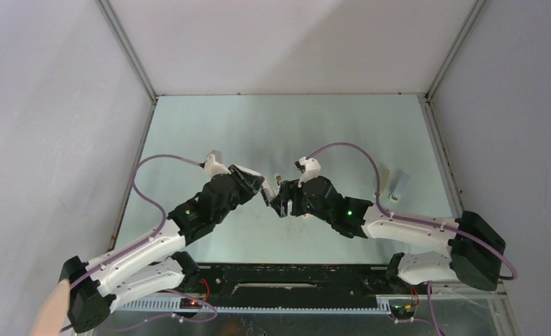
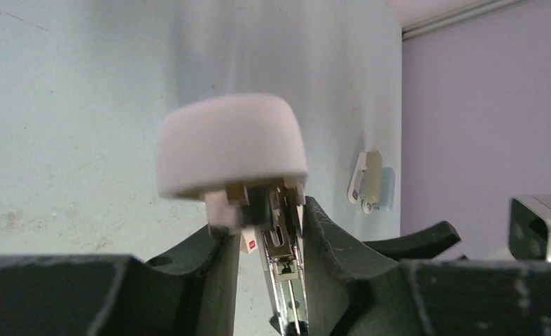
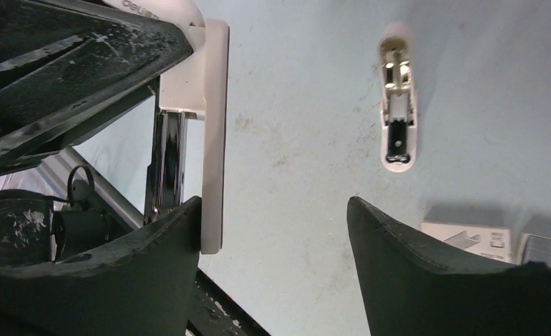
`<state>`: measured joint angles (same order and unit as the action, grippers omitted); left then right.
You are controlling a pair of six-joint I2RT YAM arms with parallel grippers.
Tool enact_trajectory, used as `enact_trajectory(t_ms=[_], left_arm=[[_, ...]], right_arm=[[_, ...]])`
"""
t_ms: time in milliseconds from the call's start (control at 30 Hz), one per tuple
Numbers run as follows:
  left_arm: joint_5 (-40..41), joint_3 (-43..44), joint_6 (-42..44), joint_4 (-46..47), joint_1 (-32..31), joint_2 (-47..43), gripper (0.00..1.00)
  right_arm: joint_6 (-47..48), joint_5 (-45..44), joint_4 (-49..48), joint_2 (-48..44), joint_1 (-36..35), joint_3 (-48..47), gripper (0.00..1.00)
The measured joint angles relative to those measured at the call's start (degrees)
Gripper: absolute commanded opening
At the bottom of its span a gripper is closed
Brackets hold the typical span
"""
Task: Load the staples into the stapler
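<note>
The white stapler (image 2: 230, 143) is in the air at the middle of the table (image 1: 286, 133), its metal staple channel (image 2: 286, 259) lying open. My left gripper (image 2: 269, 238) is shut on the stapler, one finger on each side of the channel. A tiny white box with red print, the staples (image 2: 251, 243), shows between those fingers, left of the channel; what it rests on is hidden. My right gripper (image 3: 276, 210) stands open opposite the left one. Its left finger (image 3: 167, 245) touches the stapler's white plate (image 3: 215, 105), and nothing lies between the fingers. From above the two grippers (image 1: 265, 190) (image 1: 281, 199) meet tip to tip.
At the table's right side a small white device (image 3: 397, 126) lies flat, with a beige block (image 3: 468, 236) and a pale blue-grey block (image 3: 545, 248) beside it. The blue-grey block (image 1: 401, 183) is close to the right wall rail. Purple cables loop over both arms.
</note>
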<state>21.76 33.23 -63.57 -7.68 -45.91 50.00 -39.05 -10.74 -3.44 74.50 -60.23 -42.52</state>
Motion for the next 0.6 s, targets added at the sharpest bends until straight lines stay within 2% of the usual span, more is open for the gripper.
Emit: enact_trajectory(t_ms=[233,333,433,600], left_arm=[[0.7,6.6,-0.6,-1.8,-0.1,7.5,0.02],[3.3,7.6,2.0,-4.8,1.8,11.3,0.01],[4.4,6.7,3.2,-7.5,4.1,13.1,0.01],[4.7,5.4,4.2,-8.4,4.6,11.1,0.01]], right_arm=[[4.5,-8.2,1.6,-8.0,-0.1,2.7,0.82],[8.4,-10.2,3.0,-11.9,0.6,4.8,0.82],[10.7,-8.9,3.3,-14.2,3.0,7.0,0.82],[11.0,-2.5,2.0,-14.1,5.4,9.1,0.81]])
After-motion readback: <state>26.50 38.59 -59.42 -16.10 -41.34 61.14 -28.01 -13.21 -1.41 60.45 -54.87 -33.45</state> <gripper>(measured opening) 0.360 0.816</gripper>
